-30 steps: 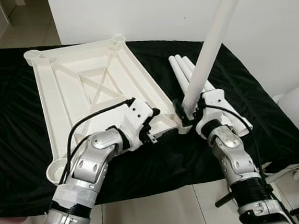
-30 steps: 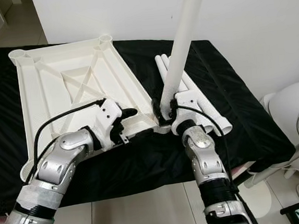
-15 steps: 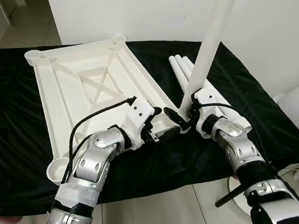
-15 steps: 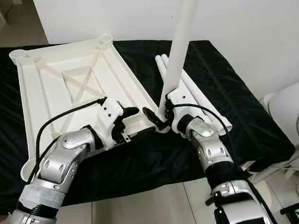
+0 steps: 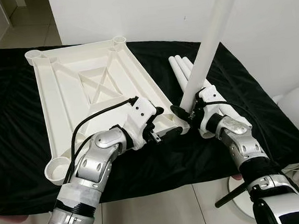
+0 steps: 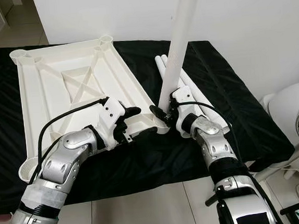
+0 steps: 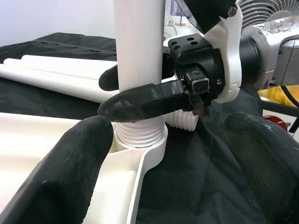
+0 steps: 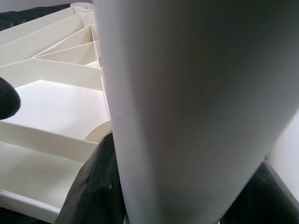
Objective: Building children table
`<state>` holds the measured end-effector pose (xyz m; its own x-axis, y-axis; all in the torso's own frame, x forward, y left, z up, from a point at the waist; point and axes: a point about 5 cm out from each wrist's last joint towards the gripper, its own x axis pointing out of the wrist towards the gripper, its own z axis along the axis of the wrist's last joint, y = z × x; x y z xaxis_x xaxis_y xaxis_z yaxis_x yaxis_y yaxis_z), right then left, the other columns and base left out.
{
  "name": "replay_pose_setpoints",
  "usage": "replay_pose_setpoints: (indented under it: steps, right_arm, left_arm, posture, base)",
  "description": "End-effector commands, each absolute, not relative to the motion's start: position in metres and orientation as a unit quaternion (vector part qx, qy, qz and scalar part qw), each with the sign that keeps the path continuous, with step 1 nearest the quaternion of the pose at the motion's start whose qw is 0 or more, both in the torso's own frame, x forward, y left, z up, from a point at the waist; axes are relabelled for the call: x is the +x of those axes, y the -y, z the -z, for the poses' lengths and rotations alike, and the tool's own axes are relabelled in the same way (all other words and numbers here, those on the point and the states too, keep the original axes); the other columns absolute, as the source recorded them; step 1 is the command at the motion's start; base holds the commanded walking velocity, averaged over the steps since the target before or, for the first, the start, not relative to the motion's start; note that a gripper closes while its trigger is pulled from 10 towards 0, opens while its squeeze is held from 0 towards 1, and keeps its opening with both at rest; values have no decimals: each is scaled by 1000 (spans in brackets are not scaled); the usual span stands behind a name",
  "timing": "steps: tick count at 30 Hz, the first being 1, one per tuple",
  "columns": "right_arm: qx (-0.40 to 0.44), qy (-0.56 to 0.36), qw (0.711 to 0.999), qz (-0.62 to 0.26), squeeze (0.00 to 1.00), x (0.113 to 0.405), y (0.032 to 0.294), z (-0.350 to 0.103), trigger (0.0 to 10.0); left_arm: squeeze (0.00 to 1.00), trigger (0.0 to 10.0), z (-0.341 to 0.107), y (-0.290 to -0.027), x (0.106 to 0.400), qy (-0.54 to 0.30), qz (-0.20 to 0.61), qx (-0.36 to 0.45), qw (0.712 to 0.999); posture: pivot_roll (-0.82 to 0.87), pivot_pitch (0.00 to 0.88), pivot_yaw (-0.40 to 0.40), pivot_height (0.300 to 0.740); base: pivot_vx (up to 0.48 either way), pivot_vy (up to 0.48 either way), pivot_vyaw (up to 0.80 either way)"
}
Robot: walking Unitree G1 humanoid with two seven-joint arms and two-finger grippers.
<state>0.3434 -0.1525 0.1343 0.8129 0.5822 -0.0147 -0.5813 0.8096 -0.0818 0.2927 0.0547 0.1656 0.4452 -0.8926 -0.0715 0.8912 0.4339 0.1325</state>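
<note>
A black cloth [image 5: 15,129] covers the work surface, and the white tabletop [image 5: 85,96] lies upside down on it, ribs up. The step in hand looks like screwing a leg [image 5: 207,49] into the near right corner socket [image 7: 140,144]; its threaded end sits in the socket and the leg stands nearly upright, tilted slightly. The right gripper [image 7: 140,91] is closed around the leg just above the threads. The left gripper [image 5: 158,124] rests open at the tabletop's near edge, holding nothing. Next should come more turning to seat the threads, with the tabletop steadied. Spare legs [image 5: 185,69] lie just beside the socket, crowding the right wrist; a fan [image 6: 296,109] stands well apart
</note>
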Motion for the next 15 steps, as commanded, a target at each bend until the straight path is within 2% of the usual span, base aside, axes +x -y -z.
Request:
replay_pose_setpoints:
  steps: [1, 6, 7, 12, 15]
  right_arm:
    - [-34, -26, 961, -274, 0, 340, 157, -118, 10000]
    - [-21, -30, 968, -249, 0, 339, 154, -114, 10000]
    - [-5, -36, 975, -220, 0, 338, 150, -110, 10000]
    - [10, -41, 977, -207, 0, 337, 146, -107, 10000]
    - [24, -46, 986, -159, 0, 340, 142, -107, 10000]
  left_arm:
    - [0, 10000, -166, -53, 294, 3, 514, 77, 854]
    - [0, 10000, -166, -53, 293, 3, 514, 77, 854]
    - [0, 10000, -165, -53, 293, 1, 515, 76, 854]
    - [0, 10000, -165, -53, 293, 0, 516, 76, 853]
    - [0, 10000, -165, -53, 292, -2, 518, 76, 852]
  posture:
    - [55, 0, -93, 740]
    - [50, 0, -92, 740]
    - [48, 0, -89, 740]
    - [47, 0, -86, 740]
    - [50, 0, -90, 740]
  base:
    - [0, 0, 0]
    - [0, 0, 0]
    - [0, 0, 0]
    - [0, 0, 0]
    - [0, 0, 0]
